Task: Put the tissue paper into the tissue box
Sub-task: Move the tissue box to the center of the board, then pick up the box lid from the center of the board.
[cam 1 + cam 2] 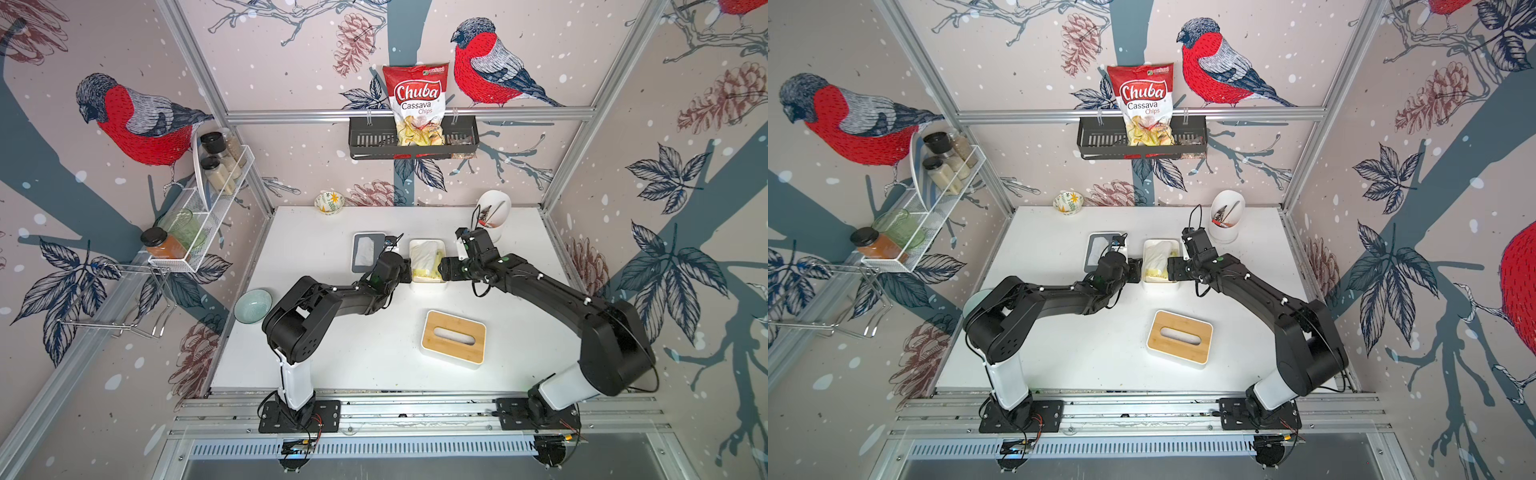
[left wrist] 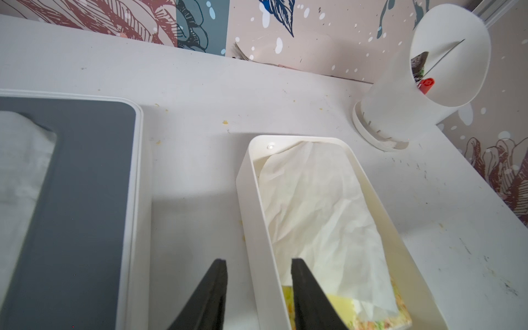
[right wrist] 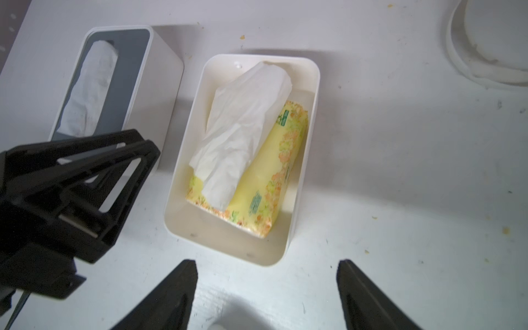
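Observation:
The tissue paper point(image 1: 424, 255) point(image 1: 1156, 257) is a yellow flowered pack point(image 3: 257, 177) with a white sheet point(image 3: 245, 123) point(image 2: 320, 205) pulled out over it. It lies inside the lidless white tissue box point(image 1: 427, 279) point(image 1: 1160, 286) point(image 3: 177, 171) at mid-table. My left gripper point(image 1: 408, 273) point(image 1: 1137, 270) point(image 2: 257, 261) straddles the box's left wall point(image 2: 257, 214), its jaws apart with a gap on each side. My right gripper point(image 1: 442, 266) point(image 1: 1169, 266) point(image 3: 267, 264) stands wide open over bare table just off the box's right side, holding nothing.
A bamboo lid with a slot point(image 1: 453, 336) point(image 1: 1179, 337) lies toward the front. A second white box with a grey lid point(image 1: 368, 251) point(image 3: 125, 80) sits close on the left. A white utensil holder point(image 1: 494, 214) stands at the back right. A teal bowl point(image 1: 252, 305) rests at the left edge.

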Available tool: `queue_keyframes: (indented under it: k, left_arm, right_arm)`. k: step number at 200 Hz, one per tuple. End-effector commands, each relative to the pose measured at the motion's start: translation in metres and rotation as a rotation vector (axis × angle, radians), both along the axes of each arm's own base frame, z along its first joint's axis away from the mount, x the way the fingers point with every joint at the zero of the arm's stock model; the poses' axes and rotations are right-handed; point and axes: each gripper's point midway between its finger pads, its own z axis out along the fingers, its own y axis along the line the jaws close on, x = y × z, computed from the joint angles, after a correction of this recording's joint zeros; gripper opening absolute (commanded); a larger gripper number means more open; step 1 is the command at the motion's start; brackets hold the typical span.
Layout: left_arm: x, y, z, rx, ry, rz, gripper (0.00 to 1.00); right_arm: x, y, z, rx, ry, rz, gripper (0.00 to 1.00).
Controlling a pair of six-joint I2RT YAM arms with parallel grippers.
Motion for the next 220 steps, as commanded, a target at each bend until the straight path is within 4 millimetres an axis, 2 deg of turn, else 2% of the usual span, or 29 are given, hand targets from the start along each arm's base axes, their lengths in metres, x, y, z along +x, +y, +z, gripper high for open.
queue_keyframes:
  k: [1, 8, 44, 63, 112, 156, 188, 220]
  left_arm:
    - [0.001, -0.004, 0.037, -0.069, -0.136, -0.03, 0.42]
    - [-0.001, -0.003, 0.041, -0.072, -0.148, -0.031, 0.42]
    - [-0.01, -0.004, 0.061, -0.117, -0.22, -0.074, 0.42]
    - [-0.02, -0.005, 0.072, -0.151, -0.257, -0.112, 0.43]
    - [-0.027, 0.009, 0.082, -0.169, -0.285, -0.105, 0.44]
    - [-0.023, 0.019, 0.084, -0.197, -0.281, -0.092, 0.44]
    - [-0.024, 0.024, 0.087, -0.203, -0.289, -0.087, 0.44]
    - [-0.024, 0.027, 0.088, -0.212, -0.287, -0.084, 0.44]
  right_arm:
    - [-0.048, -0.012, -0.012, -0.089, 0.122, 0.079, 0.94]
    - [-0.058, -0.014, -0.015, -0.113, 0.137, 0.085, 1.0]
    - [-0.097, -0.025, -0.044, -0.259, 0.206, 0.075, 1.0]
    - [-0.107, -0.019, -0.049, -0.341, 0.203, 0.085, 1.0]
    - [-0.114, -0.027, -0.054, -0.42, 0.234, 0.067, 1.0]
    - [-0.132, -0.015, -0.053, -0.407, 0.278, 0.105, 1.0]
    - [-0.145, -0.016, -0.062, -0.456, 0.32, 0.132, 1.0]
    - [-0.141, -0.024, -0.074, -0.505, 0.328, 0.112, 1.0]
